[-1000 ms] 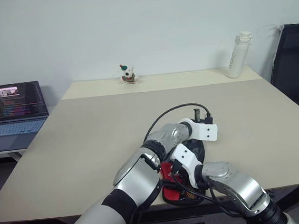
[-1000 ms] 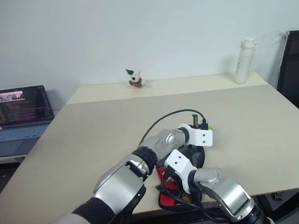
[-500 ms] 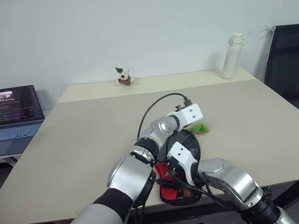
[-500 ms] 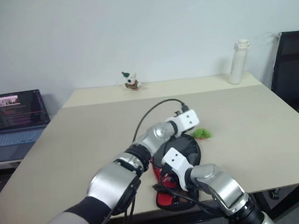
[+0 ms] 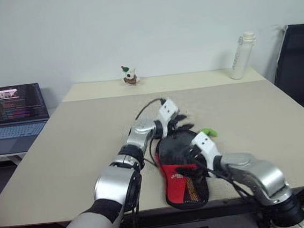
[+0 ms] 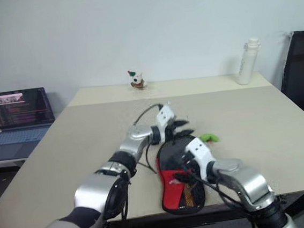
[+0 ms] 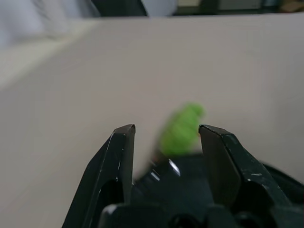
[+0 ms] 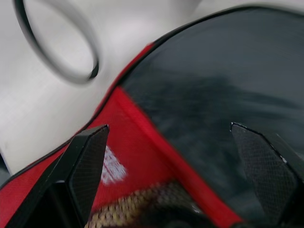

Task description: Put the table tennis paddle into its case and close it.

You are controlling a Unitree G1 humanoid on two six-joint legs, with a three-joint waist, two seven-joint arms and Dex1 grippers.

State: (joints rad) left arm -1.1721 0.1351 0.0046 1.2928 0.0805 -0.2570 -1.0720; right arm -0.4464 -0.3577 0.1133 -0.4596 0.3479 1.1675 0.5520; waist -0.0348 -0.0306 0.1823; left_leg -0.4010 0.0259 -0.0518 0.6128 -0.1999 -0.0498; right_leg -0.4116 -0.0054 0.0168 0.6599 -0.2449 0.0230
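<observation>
Both arms have pulled apart since a sec ago: left gripper (image 5: 181,123) swung off the case (image 5: 183,167) to just past its far rim, right gripper (image 6: 185,167) lifted and shifted right, so the pouch shows in full.

Case lies flat near the table's (image 5: 79,137) front edge, black round part away, red handle part w/ mesh pocket toward the robot. Paddle isn't visible as separate, prob. already inside. Pouch looks soft, light, floppy fabric; likely slides if pushed, so pin the red end and pull the zip tab.

Left jaws part-open, empty, green object (image 7: 183,128) beyond them. Right jaws wide, empty, over the red/black seam.
</observation>
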